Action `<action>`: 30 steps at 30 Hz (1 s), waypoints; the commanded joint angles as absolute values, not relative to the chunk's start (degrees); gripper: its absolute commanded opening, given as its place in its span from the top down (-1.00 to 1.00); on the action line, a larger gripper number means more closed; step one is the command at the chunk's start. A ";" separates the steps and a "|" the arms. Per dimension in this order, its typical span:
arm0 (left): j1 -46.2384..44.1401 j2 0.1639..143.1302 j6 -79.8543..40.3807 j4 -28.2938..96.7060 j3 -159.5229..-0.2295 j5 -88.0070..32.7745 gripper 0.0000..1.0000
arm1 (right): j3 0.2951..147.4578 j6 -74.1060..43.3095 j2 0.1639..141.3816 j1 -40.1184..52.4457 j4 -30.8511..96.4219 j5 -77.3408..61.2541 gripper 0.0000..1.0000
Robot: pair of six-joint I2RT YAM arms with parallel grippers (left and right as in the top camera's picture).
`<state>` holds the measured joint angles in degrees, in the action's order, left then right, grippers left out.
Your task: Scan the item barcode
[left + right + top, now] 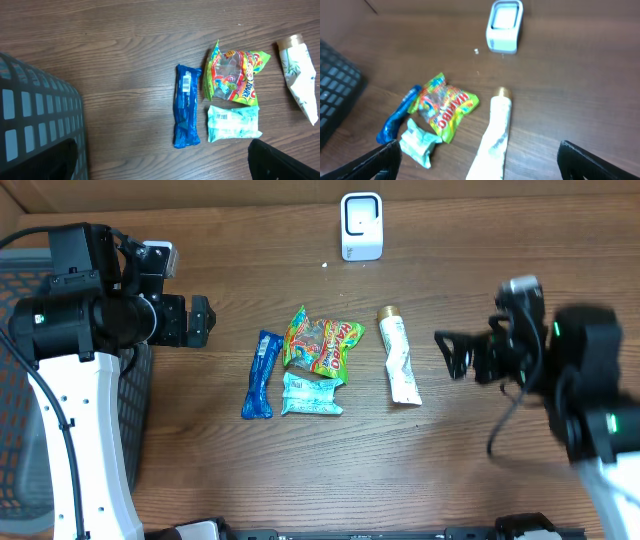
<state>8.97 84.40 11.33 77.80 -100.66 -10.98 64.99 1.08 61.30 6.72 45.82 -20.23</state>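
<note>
Left gripper (205, 322) and right gripper (447, 355) hang over the table (500, 240), jaws wide and empty.
Basket (30, 115) sits far left of the candy bag (322, 343), which the grippers flank; tube (402, 360) just right, bar (260, 375) just left, packet (312, 395) touching its near edge, scanner (361, 225) well behind.

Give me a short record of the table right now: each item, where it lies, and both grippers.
scanner: white, upright, far side of the table
blue bar: leftmost item, barcode facing up
candy bag: green, middle, touching the packet
pale packet: just below the candy bag, barcode facing up
tube: white, gold cap, right of the bag, apart
basket: dark, left edge
left gripper: open, empty, left of the items
right gripper: open, empty, right of the tube
</note>
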 commanded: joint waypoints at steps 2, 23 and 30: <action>8.97 84.33 11.60 77.71 -101.03 -11.44 -0.99 | 73.10 0.84 71.72 5.72 49.60 -22.63 -1.00; 8.97 84.33 11.60 77.71 -101.03 -11.44 -0.99 | 73.45 -6.13 99.90 7.20 44.97 -19.84 0.93; 8.97 84.33 11.60 77.73 -101.03 -11.44 -1.00 | 73.45 -6.04 103.00 10.31 42.37 -21.28 0.93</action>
